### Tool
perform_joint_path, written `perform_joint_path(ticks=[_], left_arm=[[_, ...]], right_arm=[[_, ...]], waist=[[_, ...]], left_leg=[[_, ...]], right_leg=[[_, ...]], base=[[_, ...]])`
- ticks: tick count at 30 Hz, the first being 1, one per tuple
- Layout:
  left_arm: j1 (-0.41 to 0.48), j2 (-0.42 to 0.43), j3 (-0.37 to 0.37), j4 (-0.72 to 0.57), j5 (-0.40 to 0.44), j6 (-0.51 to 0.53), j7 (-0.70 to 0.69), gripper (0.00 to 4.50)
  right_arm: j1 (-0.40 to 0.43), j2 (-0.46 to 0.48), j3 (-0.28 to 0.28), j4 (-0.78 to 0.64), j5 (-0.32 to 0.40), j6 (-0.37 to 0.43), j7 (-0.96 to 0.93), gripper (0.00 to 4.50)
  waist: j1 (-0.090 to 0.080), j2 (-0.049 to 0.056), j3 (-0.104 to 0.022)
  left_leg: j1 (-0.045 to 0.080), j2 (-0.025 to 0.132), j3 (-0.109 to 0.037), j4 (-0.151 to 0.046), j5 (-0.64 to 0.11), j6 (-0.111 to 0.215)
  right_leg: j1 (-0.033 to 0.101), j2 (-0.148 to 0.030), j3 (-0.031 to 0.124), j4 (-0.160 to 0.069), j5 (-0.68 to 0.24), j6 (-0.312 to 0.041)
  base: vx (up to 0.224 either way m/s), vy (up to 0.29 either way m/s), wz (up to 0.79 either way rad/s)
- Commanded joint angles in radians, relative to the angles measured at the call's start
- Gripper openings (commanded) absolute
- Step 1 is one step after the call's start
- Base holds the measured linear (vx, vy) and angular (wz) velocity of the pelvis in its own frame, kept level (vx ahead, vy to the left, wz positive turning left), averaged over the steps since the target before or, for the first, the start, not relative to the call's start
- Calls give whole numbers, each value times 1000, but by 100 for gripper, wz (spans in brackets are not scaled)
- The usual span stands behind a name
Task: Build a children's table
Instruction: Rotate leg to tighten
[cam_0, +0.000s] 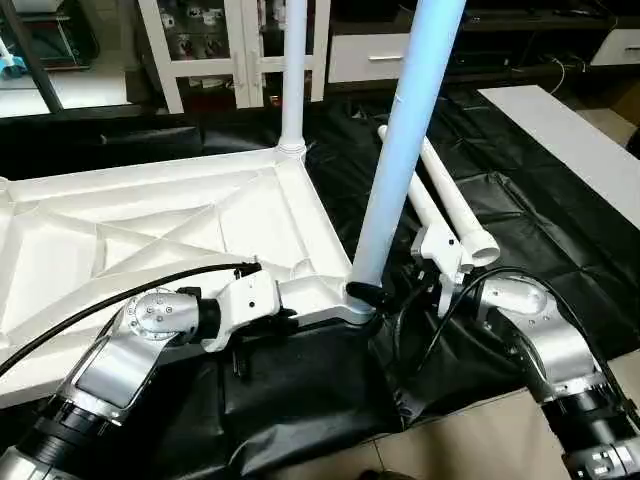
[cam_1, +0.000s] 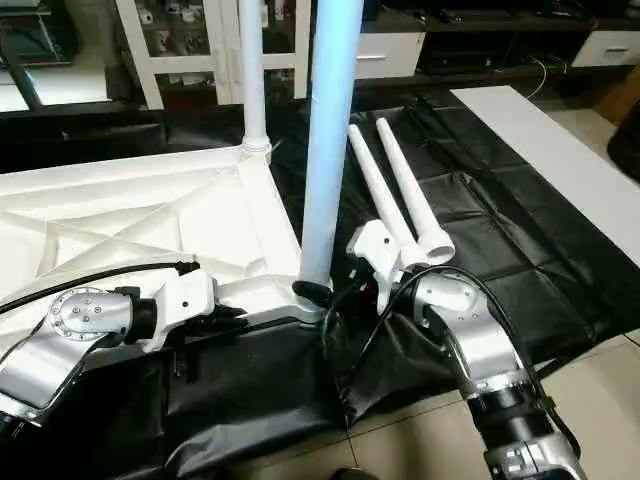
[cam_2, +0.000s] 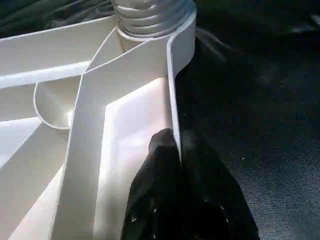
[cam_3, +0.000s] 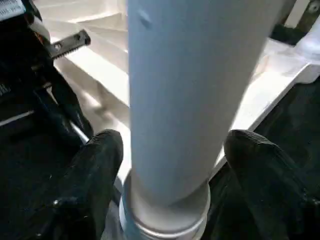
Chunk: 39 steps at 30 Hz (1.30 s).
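Beside two loose legs (cam_0: 445, 200), right fingers (cam_3: 260, 165) spread round upright leg (cam_0: 405, 150), left fingers (cam_2: 170, 195) seemingly pinching tabletop rim (cam_2: 174, 100)

No legible text, label, brand, number or sign anywhere; nothing readable.

left gripper (cam_2: 180, 165): 2 fingers pinched together, forearm reaching right | right gripper (cam_3: 175, 165): fingers spread wide, forearm reaching left, near side
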Motion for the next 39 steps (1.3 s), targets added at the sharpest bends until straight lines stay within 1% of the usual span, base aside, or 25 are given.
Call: perform_joint_path(ticks=[1, 5, 6, 8, 10, 14, 17, 19, 22, 23, 24, 25, 27, 28, 29, 30, 31, 32, 33, 34, 35, 36, 37, 38, 39], left_arm=[[4, 3, -31, -20, 5, -18, -25, 0], [5, 2, -31, -19, 6, -20, -25, 0], [5, 3, -31, -18, 8, -20, -26, 0], [5, 3, -31, -18, 7, -19, -26, 0], [6, 3, -32, -19, 8, -18, -26, 0], [6, 1, -35, -18, 9, -13, -24, 0], [6, -3, -37, -22, 11, 3, -19, 0], [2, -10, -42, -25, 25, 41, 0, 0], [-11, -39, -46, -23, 50, 110, 53, 0], [-16, -57, -45, -23, 51, 141, 74, 0], [-24, -74, -47, -24, 58, 165, 95, 0], [-30, -86, -50, -25, 63, 181, 109, 0], [-55, -142, -52, -20, 87, 266, 180, 0], [-60, -154, -52, -18, 91, 285, 195, 0], [-63, -161, -51, -18, 93, 296, 203, 0], [-80, -206, -41, -7, 104, 358, 260, 0], [-96, -250, -26, 4, 113, 416, 314, 0], [-111, -293, -11, 13, 117, 467, 362, 0], [-137, -354, 18, 32, 115, 509, 430, 0], [-162, -400, 35, 49, 118, 531, 477, 0], [-169, -411, 38, 53, 121, 535, 487, 0], [-175, -414, 43, 61, 123, 528, 497, 0], [-180, -413, 46, 66, 124, 525, 501, 0], [-180, -413, 46, 67, 124, 525, 501, 0], [-182, -409, 47, 69, 128, 525, 501, 0]], right_arm=[[-22, -10, 2, 22, 1, -14, 24, 322], [-35, -11, 4, 41, -9, -21, 34, 285], [-40, -10, 4, 47, -8, -21, 38, 278], [-42, -9, 4, 51, -8, -23, 41, 271], [-47, -8, 9, 61, -12, -28, 52, 243], [-53, 7, 16, 93, -31, -41, 45, 206], [-55, 21, 19, 114, -49, -41, 12, 199], [-60, 48, 23, 140, -74, -36, -48, 193], [-73, 110, 26, 181, -108, -9, -167, 193], [-79, 135, 27, 200, -124, 1, -216, 193], [-86, 164, 25, 218, -132, 15, -262, 193], [-90, 184, 23, 230, -136, 24, -293, 193], [-113, 261, 10, 286, -146, 52, -409, 193], [-118, 275, 7, 299, -149, 56, -431, 193], [-121, 283, 6, 306, -151, 58, -443, 192], [-141, 323, -7, 349, -163, 56, -524, 192], [-161, 358, -22, 390, -170, 58, -596, 192], [-180, 390, -40, 429, -177, 51, -676, 191], [-206, 436, -64, 480, -169, 42, -759, 191], [-233, 477, -83, 531, -178, 11, -853, 191], [-241, 488, -88, 545, -182, -1, -878, 191], [-251, 501, -84, 556, -182, -13, -868, 191], [-258, 510, -82, 563, -179, -23, -855, 191], [-258, 510, -82, 563, -178, -23, -854, 191], [-262, 513, -81, 565, -176, -31, -837, 191]], waist=[[-2, 2, -71], [-1, 3, -71], [-1, 0, -72], [-1, 0, -73], [-2, 1, -74], [-2, 1, -74], [-5, 1, -74], [-8, 1, -71], [-18, 1, -67], [-24, -2, -64], [-26, -4, -65], [-29, -2, -63], [-39, -2, -59], [-44, 1, -59], [-54, 2, -58], [-55, 6, -57], [-66, 12, -52], [-73, 29, -41], [-42, 46, -43], [-9, 46, -35], [19, 21, -60], [-6, -28, -84], [-4, -66, -74], [11, -45, -67], [28, -1, -91]], left_leg=[[33, 54, -23, -73, -301, 5], [31, 55, -24, -73, -291, 5], [31, 54, -24, -72, -287, 8], [31, 54, -24, -71, -276, 10], [31, 54, -24, -70, -277, 12], [30, 54, -23, -69, -280, 10], [30, 53, -25, -69, -302, 0], [32, 54, -26, -71, -333, -12], [34, 51, -32, -74, -403, -46], [33, 50, -37, -73, -448, -60], [34, 50, -39, -73, -464, -65], [35, 49, -44, -73, -489, -74], [39, 46, -55, -74, -559, -92], [43, 46, -55, -75, -583, -96], [45, 45, -62, -75, -618, -101], [49, 46, -65, -77, -641, -103], [50, 49, -71, -86, -697, -112], [56, 58, -73, -116, -814, -131], [-38, 90, -51, -210, -905, -135], [-82, 84, -4, -237, -948, -140], [-40, 69, 34, -210, -799, -91], [28, 55, 21, -132, -650, -99], [71, 24, -42, 112, -306, -49], [4, 9, -89, 97, -158, -23], [-27, 37, -92, -14, -18, -70]], right_leg=[[32, -44, 34, -55, -281, -175], [33, -44, 34, -54, -271, -174], [34, -44, 34, -53, -270, -175], [35, -44, 33, -51, -258, -178], [34, -44, 33, -50, -254, -183], [35, -44, 33, -50, -256, -184], [33, -44, 33, -51, -284, -181], [29, -44, 33, -55, -327, -172], [22, -44, 32, -63, -428, -148], [21, -45, 30, -66, -491, -129], [20, -47, 28, -69, -523, -120], [16, -48, 26, -75, -570, -101], [13, -46, 14, -86, -639, -69], [8, -45, 12, -88, -651, -66], [13, -43, 1, -95, -662, -54], [13, -41, -5, -99, -665, -50], [14, -36, -19, -101, -647, -51], [24, -8, -62, -99, -594, -49], [123, 9, -73, 108, -329, -79], [129, 27, -93, 158, -240, -70], [105, 17, -27, 166, -316, -36], [56, -27, 22, 93, -566, 1], [-34, -180, 74, -122, -1033, 15], [23, -181, 119, -101, -1005, -3], [78, -80, 28, -10, -486, -72]], base=[[0, 0, 0], [0, 0, 0], [0, 0, 0], [0, 0, 0], [0, 0, 0], [0, 0, 0], [0, 0, 0], [0, 0, 0], [0, 0, 0], [0, 0, 0], [-56, 2, -8], [-58, 9, -10], [-60, 12, -10], [-68, 24, -12], [-68, 24, -12], [-68, 33, -13], [-87, 40, -9], [-87, 40, -9], [-141, 37, -4], [-102, -20, 13], [-102, -20, 13], [-1, -114, 6], [33, -86, -26], [33, -86, -26], [39, 12, -18]])
